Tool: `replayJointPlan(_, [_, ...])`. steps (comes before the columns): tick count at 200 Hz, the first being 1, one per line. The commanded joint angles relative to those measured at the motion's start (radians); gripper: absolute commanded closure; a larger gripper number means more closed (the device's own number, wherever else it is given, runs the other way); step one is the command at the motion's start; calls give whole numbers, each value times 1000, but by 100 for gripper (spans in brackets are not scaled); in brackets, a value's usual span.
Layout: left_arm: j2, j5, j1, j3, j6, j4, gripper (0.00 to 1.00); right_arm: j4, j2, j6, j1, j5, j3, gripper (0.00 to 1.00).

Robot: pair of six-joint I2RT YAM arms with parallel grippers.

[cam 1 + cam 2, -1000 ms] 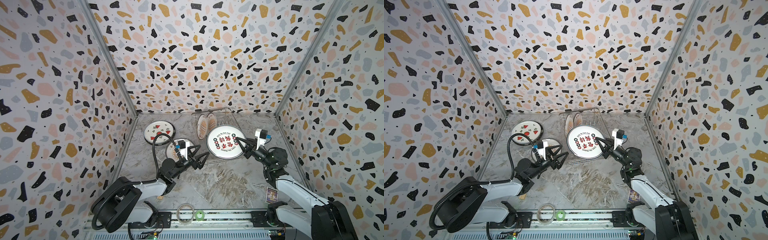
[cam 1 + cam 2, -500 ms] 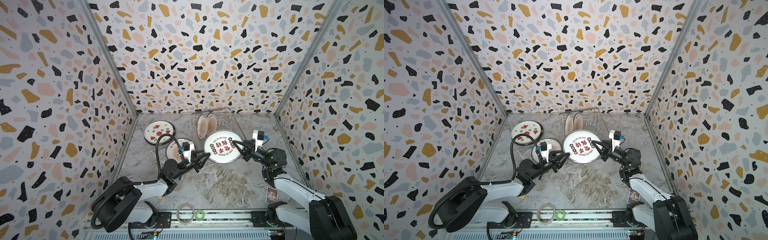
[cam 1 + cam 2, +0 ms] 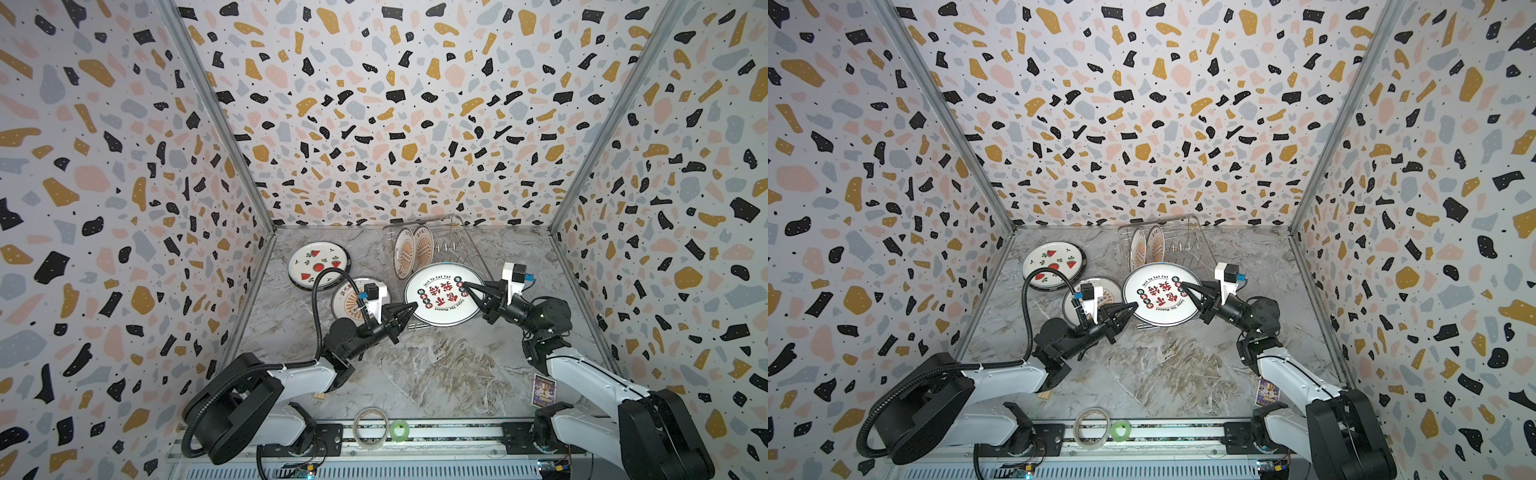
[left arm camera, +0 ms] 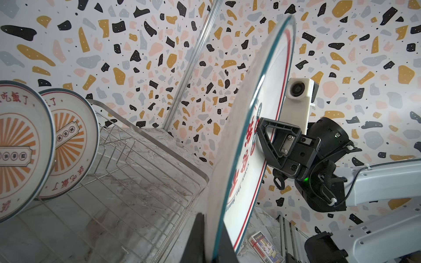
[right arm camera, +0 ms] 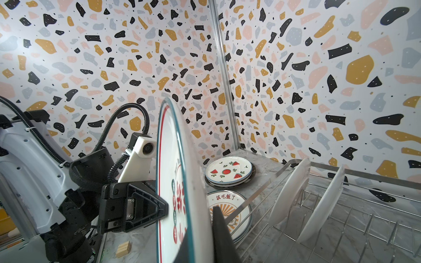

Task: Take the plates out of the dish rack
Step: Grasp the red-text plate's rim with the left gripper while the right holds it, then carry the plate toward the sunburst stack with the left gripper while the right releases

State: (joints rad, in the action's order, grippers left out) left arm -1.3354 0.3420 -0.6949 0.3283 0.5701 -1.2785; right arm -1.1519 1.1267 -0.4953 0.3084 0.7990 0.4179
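Two grippers clamp one plate between them. The left gripper is pinched shut on the left rim of the large white round ceramic plate with red characters and a teal rim. The right gripper is pinched shut on the opposite rim, its upper tip over the printed face. The left wrist view shows the rim wedged between the left fingers, and the right wrist view shows the same for the right fingers.

The plate is lifted and tilted up on edge at the near end of the shiny silver wire dish rack, hiding that end in both top views. In the rack's far-left part, two white round plates with orange sunburst print stand upright, side by side.

Left of the rack, a stack of white round watermelon-print plates lies flat on the grey marble tabletop. Just left of the rack's near end lies a flat sunburst plate, partly behind the left arm. Well in front of the rack, a clear tape roll sits just beside a green tape roll.
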Motion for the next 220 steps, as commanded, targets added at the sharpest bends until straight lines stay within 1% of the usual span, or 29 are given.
replayJointPlan(1, [17,61,-12,25,-20,-80,88,13,-6,-5,20,15,38,100])
replayJointPlan(24, [22,64,-12,16,-13,-101,87,18,-3,-5,20,14,41,100])
replayJointPlan(38, [21,69,-12,14,-6,-114,83,17,2,-7,21,16,43,100])
replayJointPlan(59, [22,71,-14,14,-3,-117,89,17,4,-6,20,15,43,100])
replayJointPlan(75, [26,66,-14,12,-4,-110,92,20,4,-4,21,14,43,100])
replayJointPlan(88, [27,59,-14,12,-4,-102,100,21,7,-3,21,16,44,100])
replayJointPlan(113, [31,47,-14,14,5,-90,100,53,14,10,25,16,55,100])
replayJointPlan(143, [45,51,-11,11,46,-98,100,163,19,72,41,-24,88,89])
replayJointPlan(163, [99,37,-11,-3,38,-74,100,196,22,82,46,-61,99,81])
replayJointPlan(194, [185,-1,-11,-32,7,-10,100,259,26,104,46,-136,113,59])
replayJointPlan(220, [234,-39,-12,-42,12,47,100,273,21,106,46,-157,113,46])
